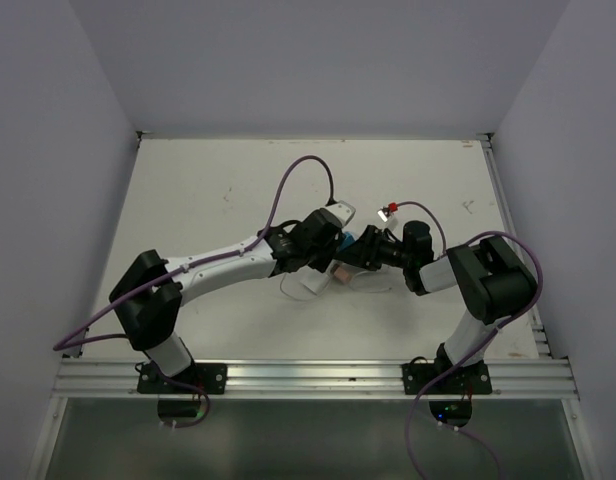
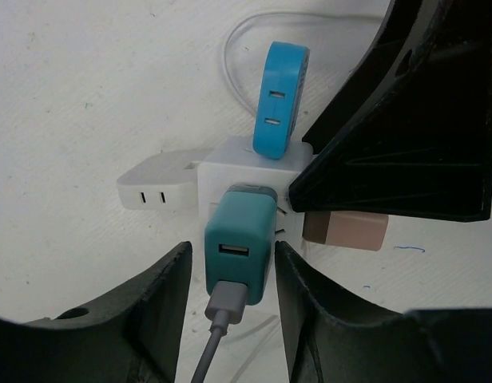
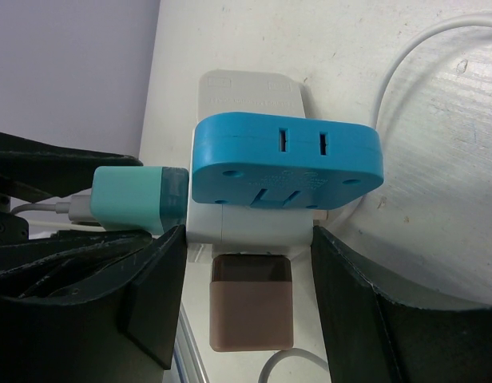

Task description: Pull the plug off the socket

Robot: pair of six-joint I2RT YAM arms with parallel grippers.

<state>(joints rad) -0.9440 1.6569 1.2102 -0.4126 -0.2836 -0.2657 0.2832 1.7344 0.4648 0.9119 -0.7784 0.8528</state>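
Straddling the teal plastic USB plug [image 2: 236, 251], my left fingers [image 2: 166, 299] stand open, not yet gripping. My right fingers [image 3: 150, 295] flank the white cube socket [image 3: 246, 229] on the worktop [image 2: 70, 104]; whether they grip it I cannot tell. I'd judge the plug rigid, light and slick, so pinch its flat sides.

White socket cube [image 2: 238, 167], teal plug [image 2: 240, 247] on grey cable [image 2: 220, 319], blue adapter [image 2: 279, 88], tan plug [image 2: 346, 230], speckled off-white table [image 2: 70, 96]

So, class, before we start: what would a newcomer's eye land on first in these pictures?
At the centre, a white socket cube bristles with plugs on different faces: a bright blue adapter, a teal charger trailing a grey cable, and a brown plug. The left gripper straddles the teal charger, while the right gripper closely flanks the cube.
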